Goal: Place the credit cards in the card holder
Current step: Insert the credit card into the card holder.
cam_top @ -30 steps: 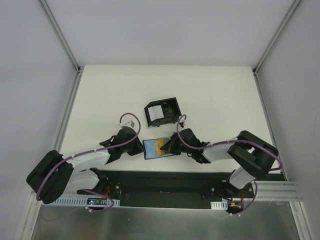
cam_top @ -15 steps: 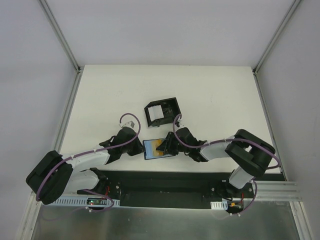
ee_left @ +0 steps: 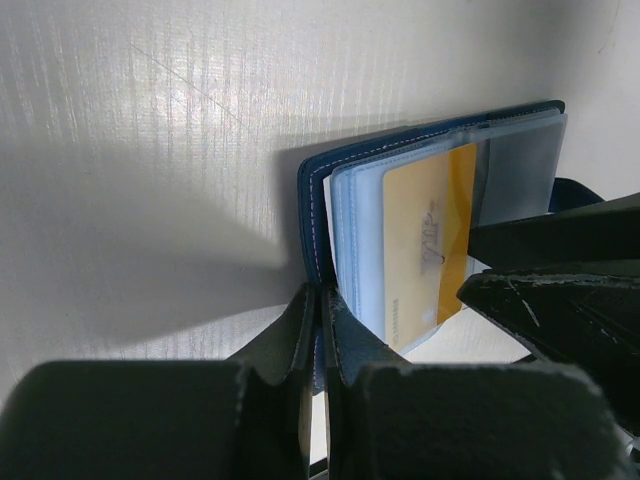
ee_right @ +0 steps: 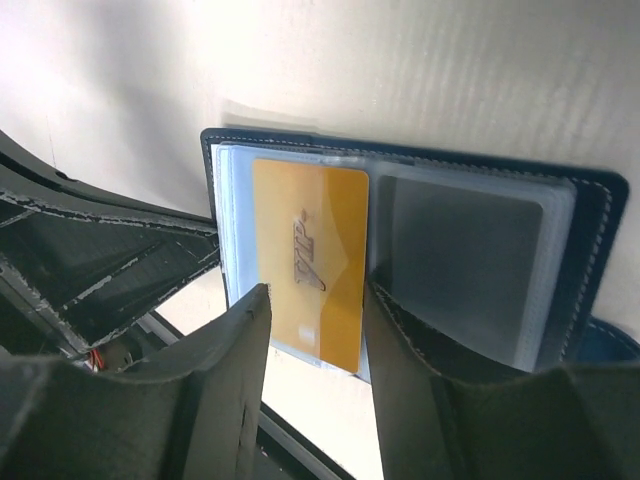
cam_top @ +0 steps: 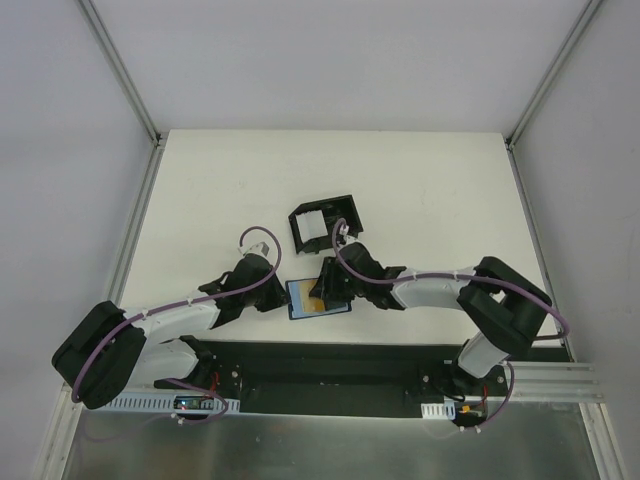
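The card holder point(cam_top: 320, 300) lies open on the table near the front edge, a dark blue wallet point(ee_right: 592, 240) with clear sleeves. A yellow credit card point(ee_right: 310, 262) sits in one sleeve, its right edge sticking out. The same card point(ee_left: 425, 240) shows in the left wrist view. My left gripper point(ee_left: 322, 312) is shut on the wallet's blue cover edge point(ee_left: 312, 215), at its left side point(cam_top: 283, 296). Over the wallet, my right gripper point(ee_right: 315, 322) stands open, one finger pushing the yellow card's right edge left into the sleeve.
A black open-topped box point(cam_top: 325, 222) stands just behind the wallet, with pale cards point(cam_top: 312, 226) inside. The black base rail point(cam_top: 320, 362) runs along the table's front edge, close below the wallet. Both arms meet at the wallet.
My right gripper has gone from shut to open and has let go of the yellow card. It has turned a little and stayed over the wallet. The left gripper has kept its hold.
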`<action>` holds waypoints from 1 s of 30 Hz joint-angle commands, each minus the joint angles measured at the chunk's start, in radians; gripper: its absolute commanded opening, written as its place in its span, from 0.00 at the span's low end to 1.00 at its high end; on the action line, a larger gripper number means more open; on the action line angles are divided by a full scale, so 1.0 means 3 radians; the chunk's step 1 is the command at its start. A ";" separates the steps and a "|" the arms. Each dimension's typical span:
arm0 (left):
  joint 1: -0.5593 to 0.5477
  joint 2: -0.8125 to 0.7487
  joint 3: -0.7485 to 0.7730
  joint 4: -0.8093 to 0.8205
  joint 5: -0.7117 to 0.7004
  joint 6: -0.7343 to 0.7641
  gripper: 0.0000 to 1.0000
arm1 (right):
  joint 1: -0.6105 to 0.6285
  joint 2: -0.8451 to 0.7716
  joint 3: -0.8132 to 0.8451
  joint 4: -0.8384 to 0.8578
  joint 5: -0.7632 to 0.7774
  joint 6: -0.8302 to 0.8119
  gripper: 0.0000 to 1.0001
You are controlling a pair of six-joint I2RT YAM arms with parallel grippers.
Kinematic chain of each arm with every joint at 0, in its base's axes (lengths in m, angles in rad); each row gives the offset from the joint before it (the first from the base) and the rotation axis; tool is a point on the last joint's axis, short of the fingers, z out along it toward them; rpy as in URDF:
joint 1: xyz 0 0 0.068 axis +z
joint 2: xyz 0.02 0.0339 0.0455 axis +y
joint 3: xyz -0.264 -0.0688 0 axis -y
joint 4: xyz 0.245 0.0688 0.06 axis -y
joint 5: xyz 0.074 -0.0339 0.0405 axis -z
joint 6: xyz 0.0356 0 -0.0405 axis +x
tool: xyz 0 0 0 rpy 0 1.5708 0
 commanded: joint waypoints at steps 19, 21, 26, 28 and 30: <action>0.0032 -0.0030 -0.0028 -0.0112 0.0023 0.0065 0.00 | 0.0185 0.0224 0.0409 -0.0199 -0.0182 -0.0365 0.28; 0.0032 -0.0035 -0.0028 -0.0112 0.0018 0.0065 0.00 | 0.0205 0.0209 0.0445 -0.0250 -0.0136 -0.0426 0.26; 0.0032 -0.0030 -0.0018 -0.0107 0.0028 0.0065 0.00 | 0.0226 0.0291 0.0588 -0.0378 -0.0171 -0.0493 0.26; 0.0032 -0.0025 -0.0013 -0.0097 0.0038 0.0080 0.00 | 0.0221 0.0362 0.0624 -0.0337 -0.0284 -0.0528 0.26; 0.0032 -0.0030 -0.0008 -0.0096 0.0049 0.0091 0.00 | 0.0226 0.0403 0.0629 -0.0312 -0.0295 -0.0523 0.28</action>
